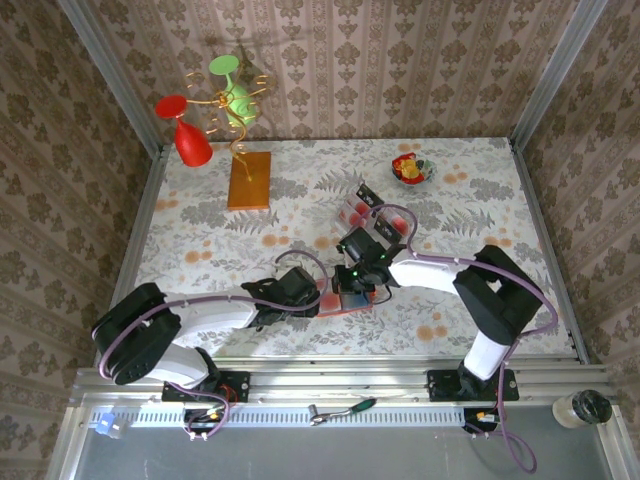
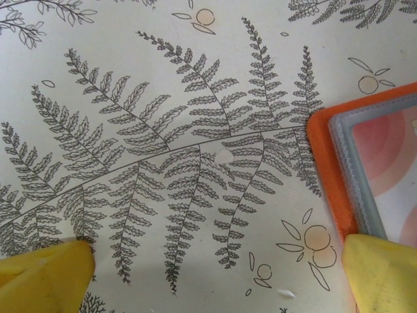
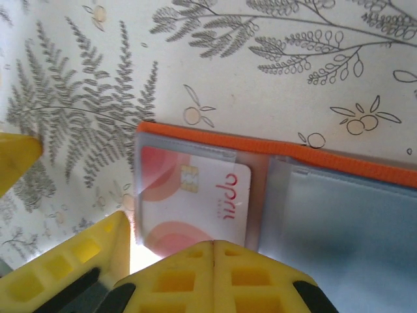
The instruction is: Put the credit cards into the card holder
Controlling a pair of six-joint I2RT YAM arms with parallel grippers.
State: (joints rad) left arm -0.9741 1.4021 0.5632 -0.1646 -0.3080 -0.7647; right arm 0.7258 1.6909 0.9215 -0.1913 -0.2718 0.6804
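Right wrist view: an orange card holder (image 3: 339, 215) lies open mid-frame, one credit card (image 3: 195, 208) partly in its left pocket. Nearly closed, the right gripper (image 3: 215, 251) sits at the card's lower edge. The left gripper (image 2: 215, 264) gapes wide, empty. A push may slide the holder or buckle the card.

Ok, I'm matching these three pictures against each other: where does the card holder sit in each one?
Top external: the card holder lies just below centre.
Left wrist: it is at the right edge, one corner in view.
Right wrist: it lies open from centre to right.
Shared landmark: its orange rim against the fern-print tablecloth.
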